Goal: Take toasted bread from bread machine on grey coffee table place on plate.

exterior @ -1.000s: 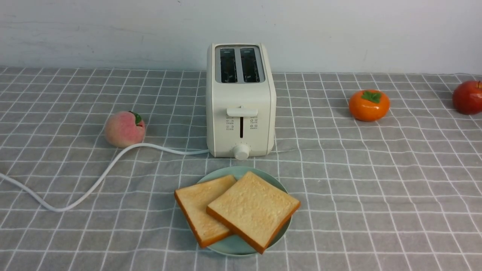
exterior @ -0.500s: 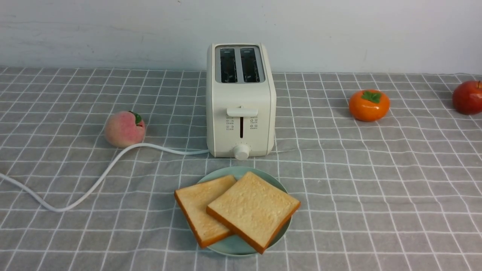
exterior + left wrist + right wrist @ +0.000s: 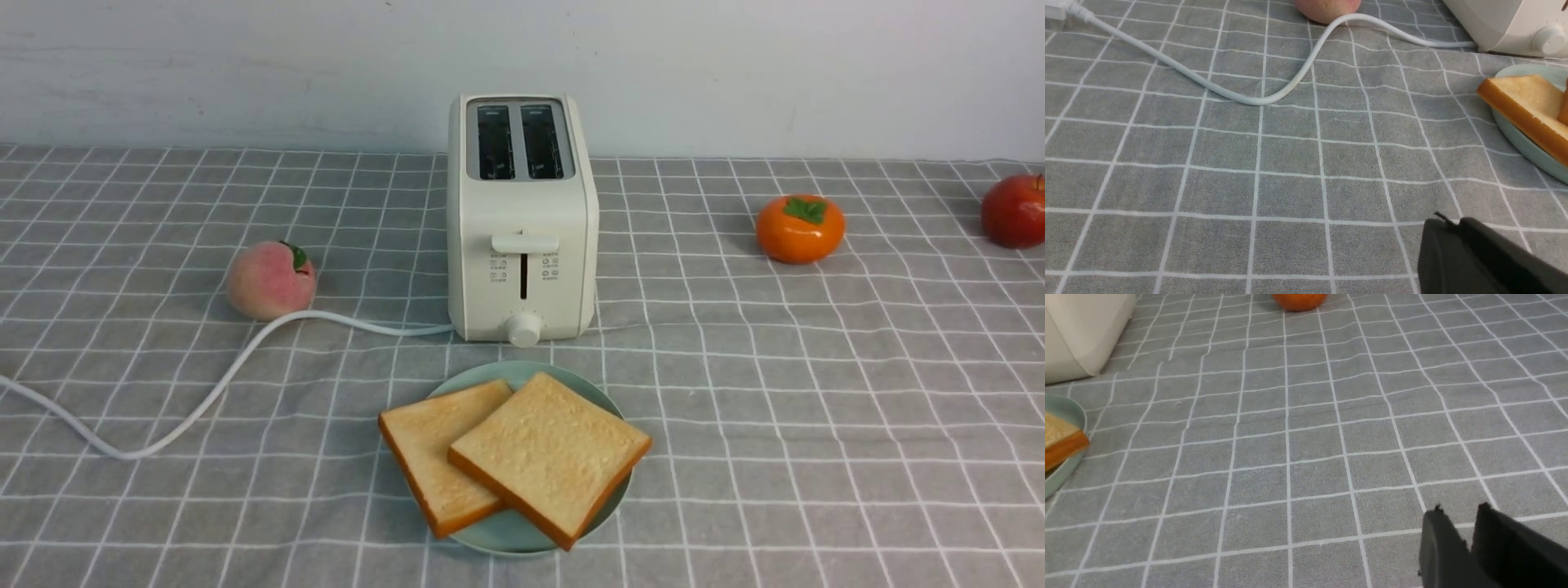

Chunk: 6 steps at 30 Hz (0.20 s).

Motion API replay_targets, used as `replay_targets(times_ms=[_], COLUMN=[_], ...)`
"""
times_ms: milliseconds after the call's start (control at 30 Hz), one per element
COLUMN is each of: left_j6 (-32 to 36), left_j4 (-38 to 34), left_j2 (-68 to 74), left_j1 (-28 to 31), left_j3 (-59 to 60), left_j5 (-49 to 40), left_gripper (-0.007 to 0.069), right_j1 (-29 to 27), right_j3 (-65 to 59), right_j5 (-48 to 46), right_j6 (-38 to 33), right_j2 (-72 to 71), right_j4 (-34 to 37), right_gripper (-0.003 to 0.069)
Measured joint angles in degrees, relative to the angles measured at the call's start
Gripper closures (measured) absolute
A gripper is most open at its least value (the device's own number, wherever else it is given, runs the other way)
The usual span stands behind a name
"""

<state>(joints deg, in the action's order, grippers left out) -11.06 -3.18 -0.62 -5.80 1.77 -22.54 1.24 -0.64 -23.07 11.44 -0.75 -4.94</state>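
Observation:
Two slices of toasted bread lie overlapping on the mint-green plate [image 3: 500,535]: the left slice [image 3: 424,457] is partly under the right slice [image 3: 547,453]. The plate stands in front of the cream-white bread machine [image 3: 522,212], whose two slots show empty, on the grey coffee table [image 3: 816,408]. Neither gripper shows in the front view. My left gripper [image 3: 1453,221] is shut and empty over bare cloth, to the left of the plate [image 3: 1523,145]. My right gripper [image 3: 1461,509] is partly open and empty over bare cloth, to the right of the plate [image 3: 1061,473].
A peach [image 3: 269,280] lies left of the bread machine, and the white cord [image 3: 204,400] curves past it to the left edge. An orange fruit [image 3: 799,228] and a red apple [image 3: 1015,211] lie at the far right.

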Motion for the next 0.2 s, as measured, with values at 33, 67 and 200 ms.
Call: replay_targets(times_ms=[33, 67, 200], left_j6=[0.0, 0.0, 0.0], left_j4=[0.0, 0.0, 0.0], left_j2=[0.0, 0.0, 0.0], left_j1=[0.0, 0.0, 0.0], left_j3=[0.0, 0.0, 0.0], left_j5=[0.0, 0.0, 0.0], left_gripper=[0.0589, 0.0588, 0.0587], right_j1=[0.0, 0.0, -0.01], right_j3=[0.0, 0.0, 0.0], right_j5=[0.0, 0.0, 0.0], right_j6=[0.0, 0.0, 0.0], right_j2=[0.0, 0.0, 0.0], right_j4=[0.0, -0.02, -0.17], right_gripper=[0.0524, 0.0523, 0.0522])
